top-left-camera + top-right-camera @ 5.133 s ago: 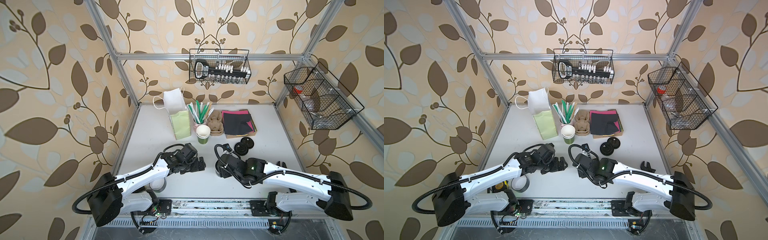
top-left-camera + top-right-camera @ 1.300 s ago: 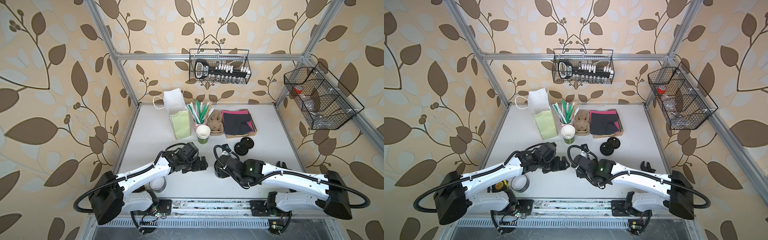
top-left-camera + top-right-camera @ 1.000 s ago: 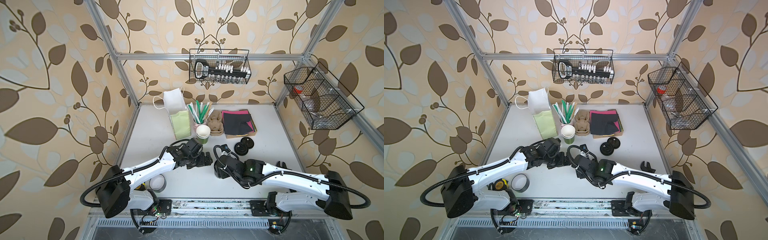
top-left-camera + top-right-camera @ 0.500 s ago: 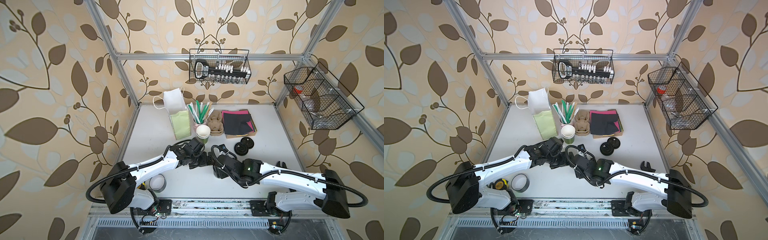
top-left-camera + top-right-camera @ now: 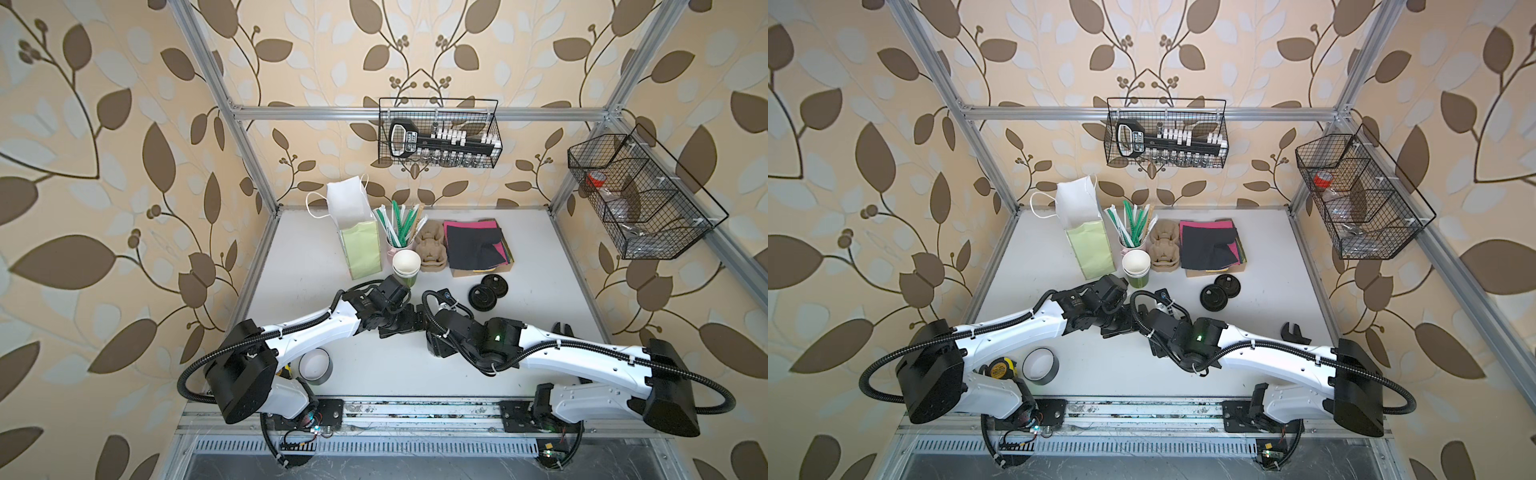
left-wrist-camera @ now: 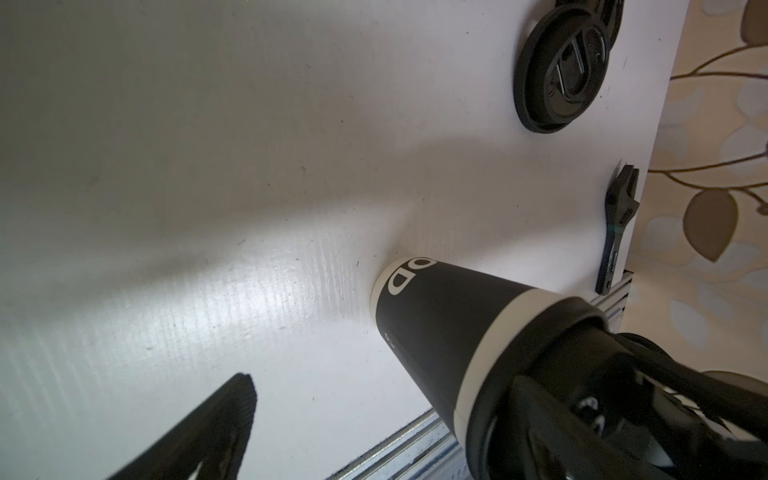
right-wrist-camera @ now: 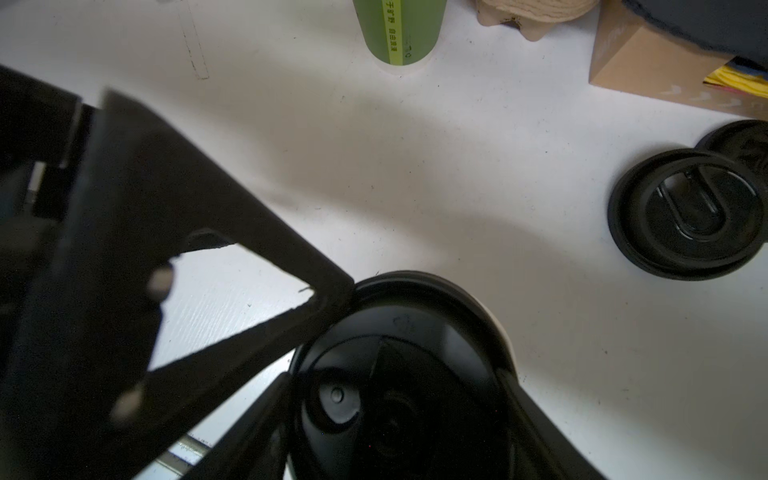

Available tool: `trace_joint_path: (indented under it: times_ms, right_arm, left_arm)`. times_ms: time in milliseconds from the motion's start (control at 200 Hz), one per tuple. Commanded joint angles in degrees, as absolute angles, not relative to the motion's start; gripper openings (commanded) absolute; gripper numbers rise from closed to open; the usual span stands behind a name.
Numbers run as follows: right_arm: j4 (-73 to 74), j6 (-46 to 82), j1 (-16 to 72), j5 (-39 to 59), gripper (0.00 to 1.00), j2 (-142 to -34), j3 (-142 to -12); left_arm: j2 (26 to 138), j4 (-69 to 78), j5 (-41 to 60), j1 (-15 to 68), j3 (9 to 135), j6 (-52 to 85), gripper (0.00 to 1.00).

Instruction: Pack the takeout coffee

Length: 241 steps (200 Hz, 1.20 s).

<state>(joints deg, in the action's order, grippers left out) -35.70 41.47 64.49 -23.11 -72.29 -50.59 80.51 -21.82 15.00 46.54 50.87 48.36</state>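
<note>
In a top view the paper bag [image 5: 360, 249] stands well apart from the wide-open left claw [image 5: 405, 326]. Left wrist view: the takeout coffee [image 6: 436, 324] rests on the table [image 6: 208, 166]. Right wrist view: the right claw [image 7: 395, 374] grips its lid. I judge the bagging is not yet done.

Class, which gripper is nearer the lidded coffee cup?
Right. The right gripper straddles the cup at its black lid, a finger on each side. The left gripper is open beside the cup, one finger reaching the lid's rim.

Left fingers [image 5: 409, 325] close beside right arm's wrist [image 5: 457, 332]
</note>
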Motion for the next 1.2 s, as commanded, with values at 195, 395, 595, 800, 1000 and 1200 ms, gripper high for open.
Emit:
trace_joint_path:
  times_ms: [195,395,595,800,1000,1200]
  right_arm:
    - [-35.4,44.6,65.3,-10.5,0.70,-74.2,-44.2]
    - [-35.6,45.1,65.6,-10.6,0.70,-74.5,-44.5]
    - [-38.1,43.8,65.4,-12.3,0.71,-73.9,-48.1]
    - [-39.0,42.8,65.5,-13.0,0.72,-75.3,-50.0]
    - [-40.1,42.1,65.5,-13.8,0.74,-75.8,-51.6]
    - [-41.6,41.3,65.4,-15.0,0.76,-76.3,-54.2]
  left_arm:
    - [82.2,-23.2,14.7,47.6,48.0,48.0,0.97]
    - [79.9,-26.2,12.7,47.6,48.9,47.4,0.97]
    - [76.8,-29.5,11.3,47.6,53.7,46.8,0.98]
    - [73.9,-30.9,9.6,47.6,57.1,46.8,0.99]
    - [71.4,-32.2,7.2,47.6,56.9,46.8,0.99]
    - [69.3,-32.9,4.8,47.7,55.4,46.8,0.99]
